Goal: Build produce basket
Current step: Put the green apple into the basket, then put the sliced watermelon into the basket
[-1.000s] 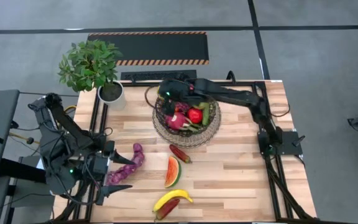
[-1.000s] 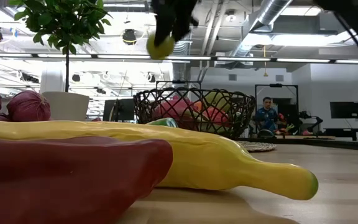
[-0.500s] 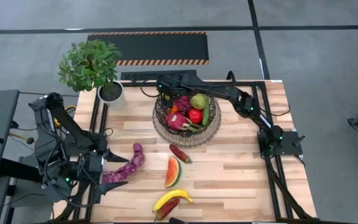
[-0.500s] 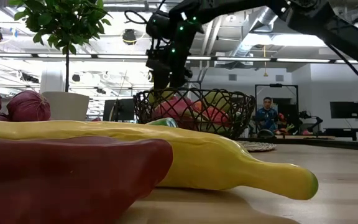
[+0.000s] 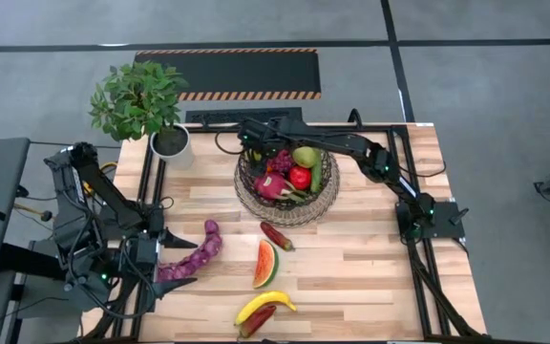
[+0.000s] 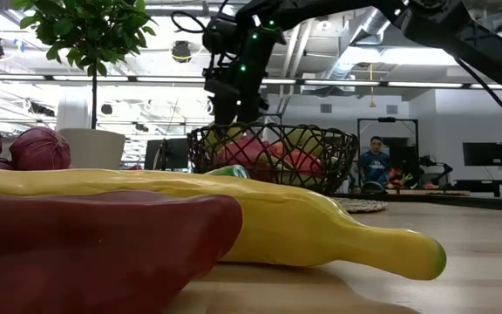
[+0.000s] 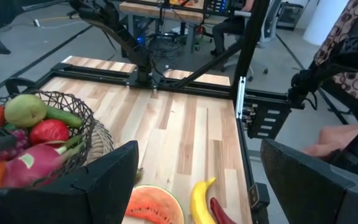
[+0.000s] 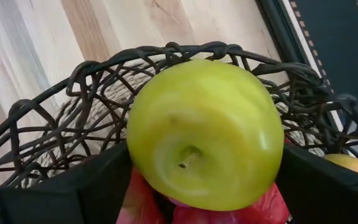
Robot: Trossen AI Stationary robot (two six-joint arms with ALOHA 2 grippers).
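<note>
While the right gripper (image 5: 253,145) hangs over the upper-left rim of the wire basket (image 5: 299,218) in the upper middle of the high view, a green apple (image 8: 204,134) fills the right wrist view just above that rim; whether the apple is grasped or already let go cannot be told. Inside the basket lie a pink dragon fruit (image 5: 272,186), a red fruit (image 5: 300,177) and a green pear (image 5: 305,155). On the wooden table (image 5: 370,258) below the basket lie a red pepper (image 5: 277,235), a watermelon slice (image 5: 266,263) and, near the bottom edge, a yellow banana (image 5: 264,305). At lower left the left gripper (image 5: 187,272) waits, spread wide and empty, beside the long purple string (image 5: 199,253).
</note>
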